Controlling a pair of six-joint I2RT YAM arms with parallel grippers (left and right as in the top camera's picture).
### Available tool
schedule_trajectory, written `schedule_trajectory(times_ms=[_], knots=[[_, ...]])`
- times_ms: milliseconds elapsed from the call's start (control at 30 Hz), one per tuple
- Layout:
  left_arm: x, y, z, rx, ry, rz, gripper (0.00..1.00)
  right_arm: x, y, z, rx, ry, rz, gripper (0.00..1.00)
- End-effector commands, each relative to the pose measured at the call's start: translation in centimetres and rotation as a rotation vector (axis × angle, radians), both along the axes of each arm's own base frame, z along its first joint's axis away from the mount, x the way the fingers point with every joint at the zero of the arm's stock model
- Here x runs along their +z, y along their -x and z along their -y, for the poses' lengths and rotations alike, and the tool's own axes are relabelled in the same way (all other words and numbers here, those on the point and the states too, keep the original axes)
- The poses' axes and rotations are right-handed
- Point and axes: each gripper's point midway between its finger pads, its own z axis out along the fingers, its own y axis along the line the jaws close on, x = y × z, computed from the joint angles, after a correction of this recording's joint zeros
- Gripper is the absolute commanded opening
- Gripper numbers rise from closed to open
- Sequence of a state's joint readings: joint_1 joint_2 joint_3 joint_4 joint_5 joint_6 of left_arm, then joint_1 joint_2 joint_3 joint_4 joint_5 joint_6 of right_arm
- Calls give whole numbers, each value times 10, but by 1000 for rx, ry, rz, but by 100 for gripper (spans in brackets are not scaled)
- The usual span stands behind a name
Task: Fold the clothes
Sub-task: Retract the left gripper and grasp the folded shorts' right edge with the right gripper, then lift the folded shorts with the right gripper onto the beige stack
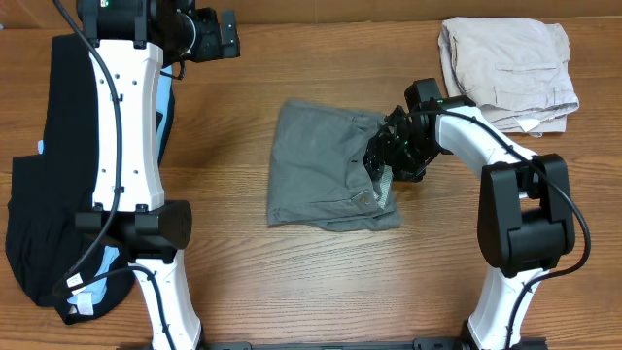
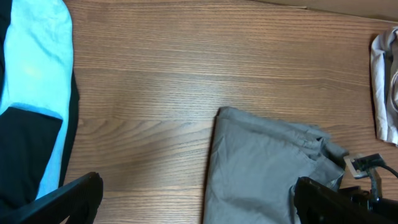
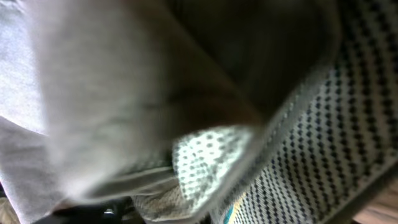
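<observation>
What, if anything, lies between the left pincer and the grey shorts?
Nothing visible. Only bare wooden table lies between the open left pincer and the grey shorts; the black and light-blue garments lie off to the side.

The left arm point(image 1: 126, 117) reaches far, left gripper point(image 1: 225, 37) jaws spread wide. The right arm point(image 1: 486, 146) bends leftward, right gripper point(image 1: 387, 156) jaws hidden.

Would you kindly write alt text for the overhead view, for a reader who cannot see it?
The right gripper meets the right edge of taupe-grey shorts lying on the table. The left gripper hangs near the far edge, touching nothing. Beige shorts lie folded at far right; black and light-blue garments lie under the left arm.
</observation>
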State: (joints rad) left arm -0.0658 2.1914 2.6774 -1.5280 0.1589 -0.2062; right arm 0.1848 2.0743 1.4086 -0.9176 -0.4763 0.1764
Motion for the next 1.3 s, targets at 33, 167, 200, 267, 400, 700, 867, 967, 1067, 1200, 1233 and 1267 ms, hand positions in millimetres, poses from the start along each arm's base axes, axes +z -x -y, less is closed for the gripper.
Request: schedule_trajectory(times_ms=[33,167,200,267,400,700,867,967,1067,1200,1233,1267], knots=[[1,1,2,-18,-21,6,100,-15,10,-21,64,-46,-39,66],[1,1,2,-18,-21,6,100,-15,11,-32,72,-105,-45,26],[1,1,2,-19,-21,6,100,-14,10,-35,72,-124,-43,14],[1,2,2,-19,-21,4,100,-11,8,-40,73,-157,-35,4],[1,2,2,-19,-21,2,100,-4,1,-45,72,-213,-8,4],[1,1,2,-18,-21,9,100,46,-22,-37,28,-363,98,4],[2,-1,2,-18,-20,15,100,99,-36,-24,-18,-414,217,4],[2,-1,2,-18,-20,15,100,138,-46,-13,-73,-432,307,4],[2,-1,2,-18,-20,16,100,175,-58,2,-142,-454,398,4],[3,-1,2,-18,-20,18,100,213,-71,24,-219,-477,508,4],[3,-1,2,-18,-20,19,100,220,-74,30,-241,-482,529,4],[3,-1,2,-18,-20,18,100,227,-79,39,-266,-487,553,4]])
